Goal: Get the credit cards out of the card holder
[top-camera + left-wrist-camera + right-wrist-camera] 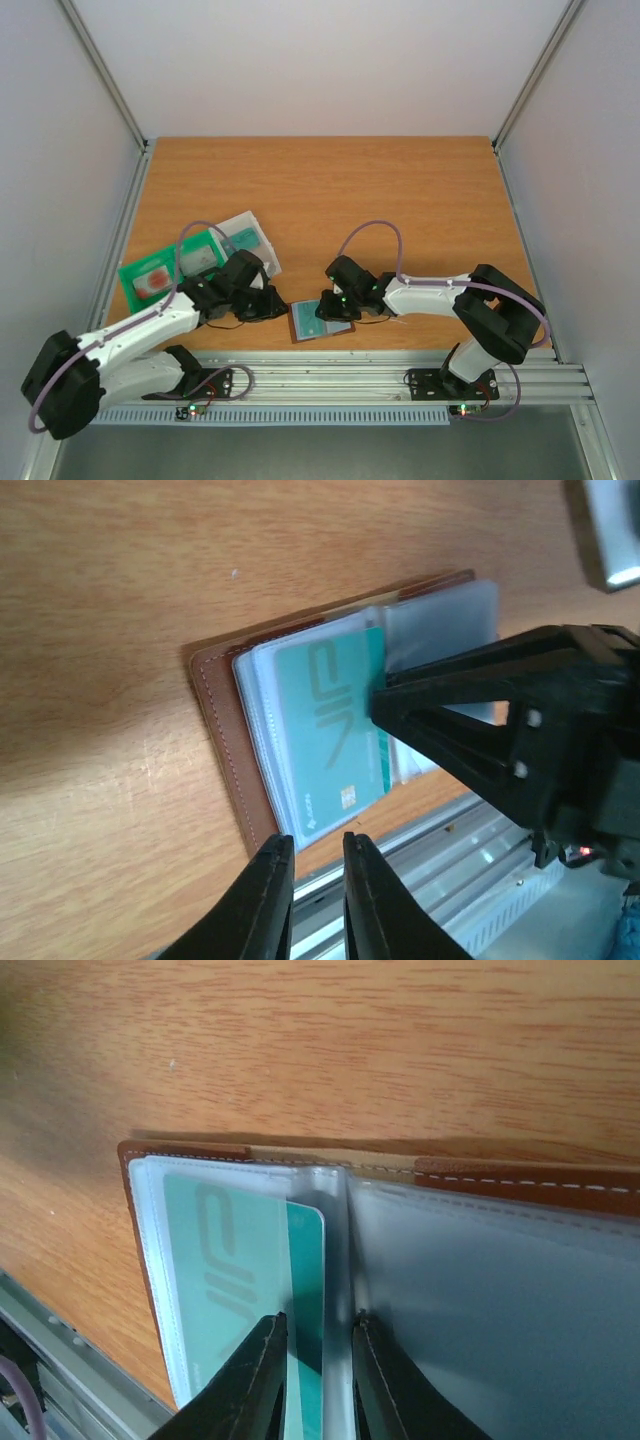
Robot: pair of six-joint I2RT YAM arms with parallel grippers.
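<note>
With the card holder (pixel 304 323) open at the worktop's (pixel 330 190) near edge, the right gripper's (pixel 317 1326) jaws straddle 1 green card (pixel 235 1260), grip unclear, the left gripper's (pixel 318 842) jaws are slightly parted and empty, so I judge the next move is to pinch and slide it out.

We see a wooden table (pixel 400 200) enclosed by plain pale walls (pixel 300 60), with aluminium rails (pixel 350 378) along its near edge.

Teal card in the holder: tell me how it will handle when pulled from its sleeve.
The teal card looks thin, flat and stiff, so it should slide rather than bend. Its edge pokes out of the clear sleeve, so it probably frees easily. The card holder looks light and may drag along unless pinned.
</note>
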